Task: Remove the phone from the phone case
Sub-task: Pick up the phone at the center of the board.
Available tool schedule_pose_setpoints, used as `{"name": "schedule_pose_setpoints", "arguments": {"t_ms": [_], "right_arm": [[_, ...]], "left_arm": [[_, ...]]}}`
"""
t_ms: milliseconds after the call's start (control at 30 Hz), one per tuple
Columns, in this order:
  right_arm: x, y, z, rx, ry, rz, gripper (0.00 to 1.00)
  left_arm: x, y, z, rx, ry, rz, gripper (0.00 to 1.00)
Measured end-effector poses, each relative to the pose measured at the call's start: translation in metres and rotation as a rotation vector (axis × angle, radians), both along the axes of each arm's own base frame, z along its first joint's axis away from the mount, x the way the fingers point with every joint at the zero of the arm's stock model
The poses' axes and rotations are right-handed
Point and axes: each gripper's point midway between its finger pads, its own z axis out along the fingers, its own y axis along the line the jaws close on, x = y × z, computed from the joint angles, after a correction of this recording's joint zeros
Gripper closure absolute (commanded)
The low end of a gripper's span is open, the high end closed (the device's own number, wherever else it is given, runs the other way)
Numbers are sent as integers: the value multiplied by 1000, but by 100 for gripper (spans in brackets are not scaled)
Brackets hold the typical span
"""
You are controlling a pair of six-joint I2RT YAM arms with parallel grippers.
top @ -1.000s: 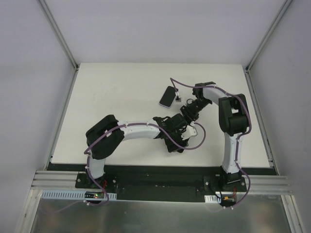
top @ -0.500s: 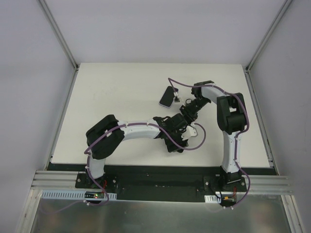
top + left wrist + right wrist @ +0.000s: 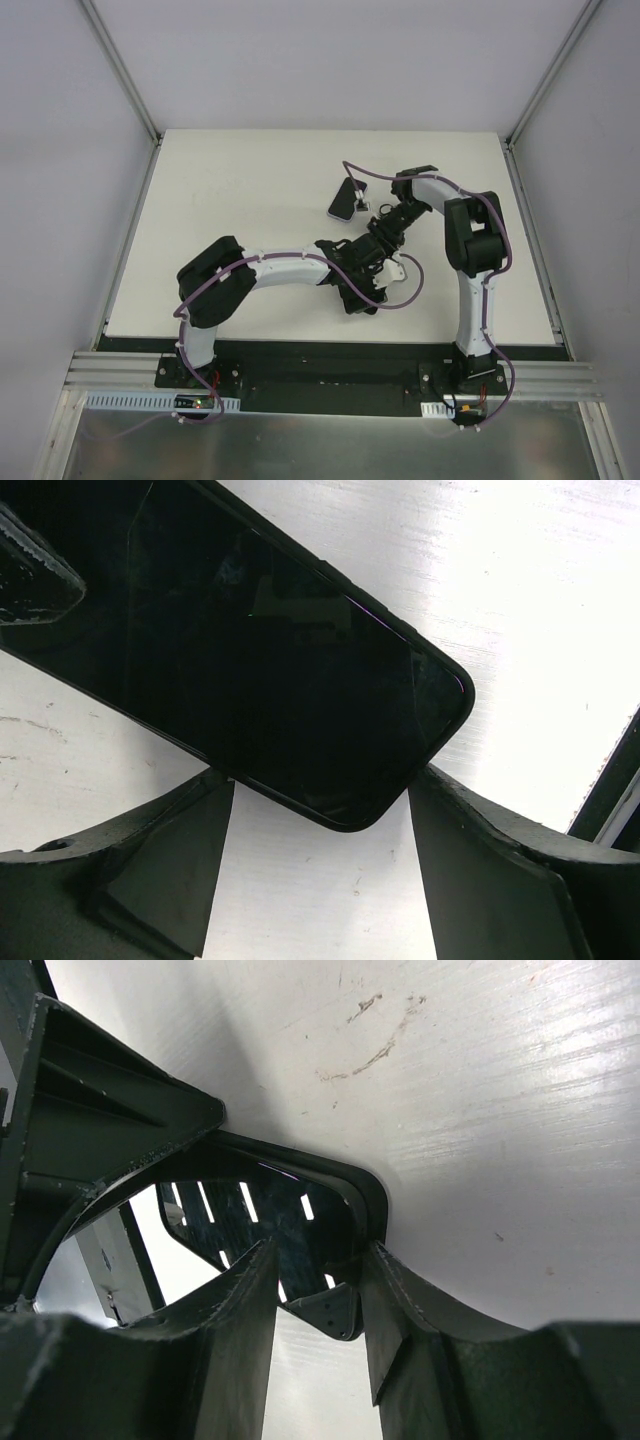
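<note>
phone look: the phone has a glossy black screen, unlit, with a rounded corner; the black phone case rims its edge.
phone place: over the white tabletop; in the left wrist view it runs from 10 o'clock to centre, corner pointing to 6 o'clock.
left pincer: fingers spread wide with the phone corner between them; cannot tell if they touch it.
right pincer: fingers drawn narrow, pinching a corner of the case.
</note>
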Motion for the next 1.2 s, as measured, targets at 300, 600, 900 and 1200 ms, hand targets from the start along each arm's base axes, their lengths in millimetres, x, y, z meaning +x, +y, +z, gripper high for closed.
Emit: {"name": "schedule_pose_setpoints", "arguments": {"t_ms": [300, 600, 900, 1200], "right_arm": [[2, 3, -2, -7, -47, 36, 65], [4, 4, -2, -13, -98, 57, 67], [9, 10, 0, -21, -188, 90, 69], [18, 21, 4, -5, -251, 91, 75]], "left_arm": [[1, 1, 0, 7, -1, -4, 29], [3, 2, 0, 8, -7, -13, 28], [5, 3, 0, 5, -9, -7, 26], [11, 9, 1, -4, -14, 15, 22]]}}
